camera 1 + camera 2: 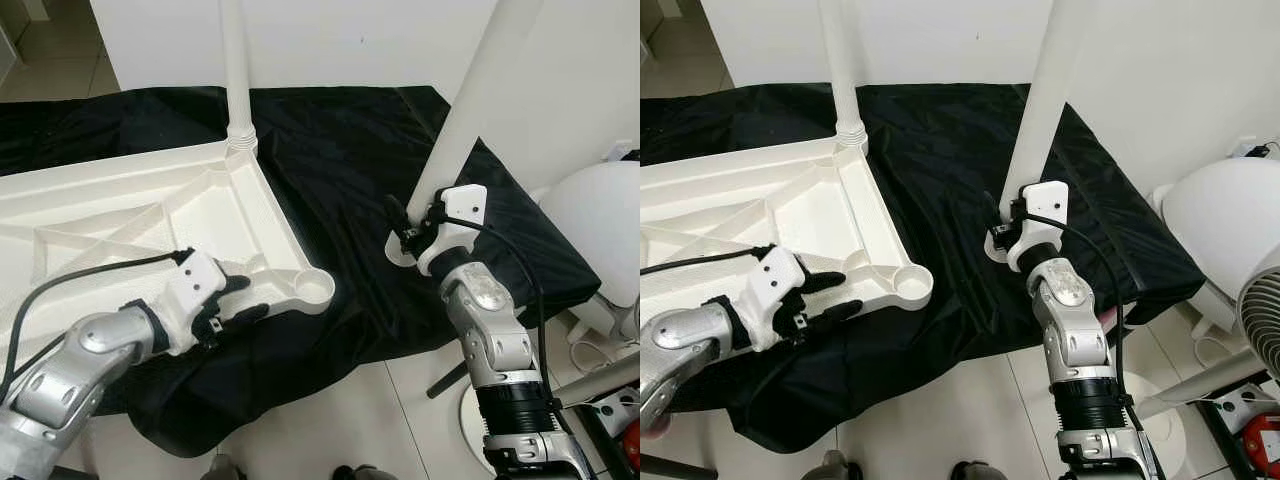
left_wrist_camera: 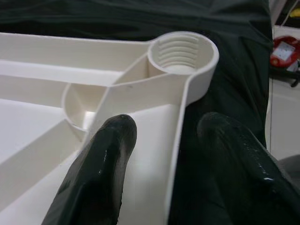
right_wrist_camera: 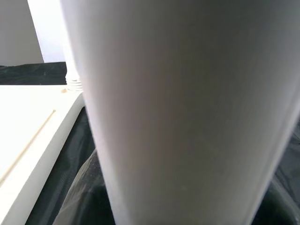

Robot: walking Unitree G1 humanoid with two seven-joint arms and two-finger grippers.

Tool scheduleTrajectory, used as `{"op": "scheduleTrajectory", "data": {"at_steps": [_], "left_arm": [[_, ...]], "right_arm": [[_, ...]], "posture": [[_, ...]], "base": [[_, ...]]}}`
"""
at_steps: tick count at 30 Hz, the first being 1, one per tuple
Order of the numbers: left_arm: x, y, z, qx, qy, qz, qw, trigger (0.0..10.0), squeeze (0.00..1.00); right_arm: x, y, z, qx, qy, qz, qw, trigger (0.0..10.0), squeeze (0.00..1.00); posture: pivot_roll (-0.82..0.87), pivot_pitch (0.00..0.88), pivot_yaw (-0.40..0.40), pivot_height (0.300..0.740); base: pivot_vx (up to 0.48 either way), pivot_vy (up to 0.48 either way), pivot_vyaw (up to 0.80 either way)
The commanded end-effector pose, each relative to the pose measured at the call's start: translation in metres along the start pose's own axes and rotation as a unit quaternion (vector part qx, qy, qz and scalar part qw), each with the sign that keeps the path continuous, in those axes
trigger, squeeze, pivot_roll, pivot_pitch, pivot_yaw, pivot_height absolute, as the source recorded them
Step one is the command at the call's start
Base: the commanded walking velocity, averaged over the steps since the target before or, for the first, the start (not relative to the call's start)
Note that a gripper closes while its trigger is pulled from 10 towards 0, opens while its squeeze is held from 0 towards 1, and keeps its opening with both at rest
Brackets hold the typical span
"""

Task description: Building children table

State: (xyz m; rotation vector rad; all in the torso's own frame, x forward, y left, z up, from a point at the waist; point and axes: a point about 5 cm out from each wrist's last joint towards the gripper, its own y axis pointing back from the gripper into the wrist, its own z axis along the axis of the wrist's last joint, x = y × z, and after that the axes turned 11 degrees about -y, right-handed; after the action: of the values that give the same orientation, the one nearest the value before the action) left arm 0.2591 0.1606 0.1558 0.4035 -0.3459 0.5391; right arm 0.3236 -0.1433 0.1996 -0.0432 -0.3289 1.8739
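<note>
A white plastic tabletop [image 1: 120,210] lies upside down on a black cloth [image 1: 340,140]. One white leg [image 1: 236,70] stands screwed into its far corner. The near corner's threaded socket [image 1: 314,288] is empty, and the wrist view shows the same socket [image 2: 183,51] close up. My left gripper [image 1: 243,298] is open and straddles the tabletop's rim just short of that socket, one finger [image 2: 103,159] inside the rim and the other on the cloth. My right gripper [image 1: 415,228] is shut on the lower end of a second white leg [image 1: 478,100], which stands tilted with its foot on the cloth.
The cloth's front edge drops to a tiled floor [image 1: 330,420] right before me. A large white rounded object [image 1: 600,230] and a fan [image 1: 1265,320] stand at the right, with a red item [image 1: 1262,440] on the floor. A white wall [image 1: 350,40] runs behind.
</note>
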Motion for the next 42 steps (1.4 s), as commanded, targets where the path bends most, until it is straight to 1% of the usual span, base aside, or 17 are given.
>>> {"op": "scheduleTrajectory", "data": {"at_steps": [1,3,5,7,11,19,29,37,39,42], "left_arm": [[-0.007,-0.001,-0.003,0.006,0.001,-0.045,0.999,10.0,0.0],[-0.01,-0.004,-0.006,0.017,-0.006,-0.053,0.998,10.0,0.0],[-0.01,-0.005,-0.006,0.02,-0.007,-0.052,0.998,10.0,0.0],[-0.008,-0.006,-0.01,0.034,-0.009,-0.045,0.998,10.0,0.0],[-0.006,-0.006,-0.011,0.038,-0.01,-0.039,0.998,10.0,0.0],[-0.004,-0.005,-0.012,0.047,-0.011,-0.031,0.998,10.0,0.0],[-0.007,-0.007,-0.012,0.047,-0.011,-0.028,0.998,10.0,0.0],[-0.009,-0.015,-0.01,0.044,-0.008,-0.024,0.999,10.0,0.0],[-0.009,-0.015,-0.01,0.044,-0.008,-0.024,0.999,10.0,0.0],[-0.012,-0.02,-0.009,0.041,-0.007,-0.023,0.999,10.0,0.0]], "right_arm": [[-0.001,0.001,0.001,-0.005,0.003,0.0,1.0,10.0,0.0],[-0.001,0.001,0.001,-0.005,0.004,-0.002,1.0,10.0,0.0],[-0.002,0.001,0.001,-0.005,0.004,-0.002,1.0,10.0,0.0],[-0.002,0.001,0.001,-0.005,0.005,-0.005,1.0,10.0,0.0],[-0.002,0.001,0.001,-0.007,0.005,-0.007,1.0,10.0,0.0],[-0.002,0.002,-0.001,-0.004,-0.001,-0.008,1.0,10.0,0.0],[-0.001,0.0,-0.001,-0.005,-0.002,-0.007,1.0,10.0,0.0],[0.0,-0.001,0.0,-0.005,-0.002,-0.004,1.0,10.0,0.0],[0.0,-0.001,0.0,-0.005,-0.002,-0.004,1.0,10.0,0.0],[0.0,-0.001,0.0,-0.005,-0.002,-0.004,1.0,10.0,0.0]], "posture": [[0.07,0.106,-0.058,0.74],[0.07,0.116,-0.057,0.74],[0.07,0.118,-0.054,0.74],[0.07,0.116,-0.053,0.74],[0.08,0.12,-0.043,0.74],[0.09,0.132,-0.052,0.74],[0.09,0.131,-0.053,0.74],[0.1,0.13,-0.057,0.74],[0.1,0.13,-0.057,0.74],[0.1,0.131,-0.055,0.74]], "base": [[0.0,0.0,0.0],[0.0,0.0,0.0],[0.0,0.0,0.0],[0.0,0.0,0.0],[0.0,0.0,0.0],[0.0,0.0,0.0],[0.0,0.0,0.0],[0.0,0.0,0.0],[0.0,0.0,0.0],[0.0,0.0,0.0]]}}
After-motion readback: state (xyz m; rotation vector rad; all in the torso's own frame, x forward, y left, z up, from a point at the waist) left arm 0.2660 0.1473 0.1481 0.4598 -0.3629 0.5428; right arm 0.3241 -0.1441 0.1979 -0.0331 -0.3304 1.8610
